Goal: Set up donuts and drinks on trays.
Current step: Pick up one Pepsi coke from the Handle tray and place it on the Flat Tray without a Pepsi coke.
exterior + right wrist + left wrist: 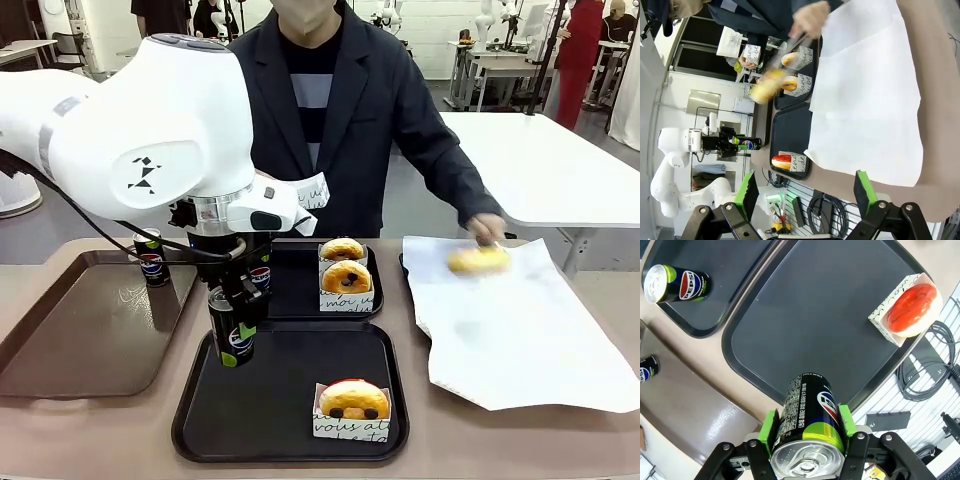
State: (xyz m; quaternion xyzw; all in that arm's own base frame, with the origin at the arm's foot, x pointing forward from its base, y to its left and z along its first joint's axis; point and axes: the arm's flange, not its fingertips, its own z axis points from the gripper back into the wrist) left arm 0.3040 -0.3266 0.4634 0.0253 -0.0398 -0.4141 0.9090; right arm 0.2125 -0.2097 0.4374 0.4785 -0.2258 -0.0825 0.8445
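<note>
Left tool [807, 440] clamped on can [809, 415] | right tool [805, 192] gaping, empty | cans: 3 | black trays [200, 420]: 2 | donuts [352, 398]: 4

Boxed donut [352, 400] on near tray [290, 430], two boxed donuts [345, 268] on far tray [300, 290]

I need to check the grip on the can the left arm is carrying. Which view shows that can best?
The left wrist view: the held can sits close up between the left gripper's green pads, above the near tray. The front view shows it upright, partly behind the gripper. The right wrist view shows it small and distant.
</note>
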